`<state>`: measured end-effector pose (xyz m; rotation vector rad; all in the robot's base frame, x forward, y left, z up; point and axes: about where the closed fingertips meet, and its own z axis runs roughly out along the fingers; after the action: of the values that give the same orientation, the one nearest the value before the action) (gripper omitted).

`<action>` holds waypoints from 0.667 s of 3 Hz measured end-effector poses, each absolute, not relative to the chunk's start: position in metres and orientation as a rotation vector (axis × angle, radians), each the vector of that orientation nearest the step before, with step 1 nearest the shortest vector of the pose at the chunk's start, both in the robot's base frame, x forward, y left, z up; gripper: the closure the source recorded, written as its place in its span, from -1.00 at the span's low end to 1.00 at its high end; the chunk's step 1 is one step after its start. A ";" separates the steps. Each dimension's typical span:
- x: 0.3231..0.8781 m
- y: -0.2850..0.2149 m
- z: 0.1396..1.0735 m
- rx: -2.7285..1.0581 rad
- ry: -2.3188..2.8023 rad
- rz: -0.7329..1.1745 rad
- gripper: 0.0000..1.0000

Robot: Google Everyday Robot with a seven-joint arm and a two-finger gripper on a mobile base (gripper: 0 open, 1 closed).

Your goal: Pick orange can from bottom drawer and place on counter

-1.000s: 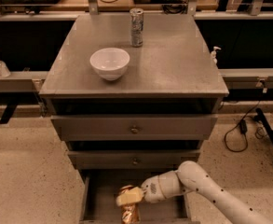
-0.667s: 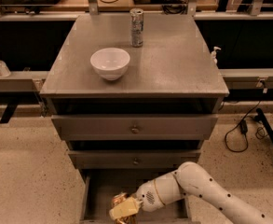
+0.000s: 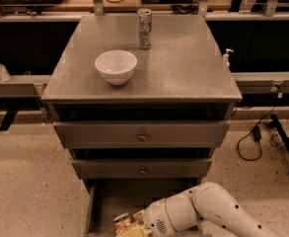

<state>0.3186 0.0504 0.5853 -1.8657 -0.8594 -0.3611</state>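
Gripper (image 3: 134,228) low in the open bottom drawer (image 3: 110,200), holding the orange can (image 3: 121,221).

At the bottom edge of the frame, a little left of centre, the white arm (image 3: 208,209) reaches in from the lower right. Its gripper sits in the front part of the drawer, partly cut off by the frame edge. How wide it stands cannot be told. The orange can is held tilted in the gripper, silver top showing. On the counter (image 3: 183,73) a white bowl (image 3: 116,67) sits left of centre and a tall silver can (image 3: 144,28) near the back edge.
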 end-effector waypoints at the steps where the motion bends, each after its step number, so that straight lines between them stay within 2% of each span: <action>1: 0.319 0.051 0.584 -1.867 -0.858 -0.355 1.00; 2: 0.330 0.039 0.608 -1.813 -0.852 -0.426 1.00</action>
<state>0.3299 0.0388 0.6075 -1.8133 -0.8520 -0.4260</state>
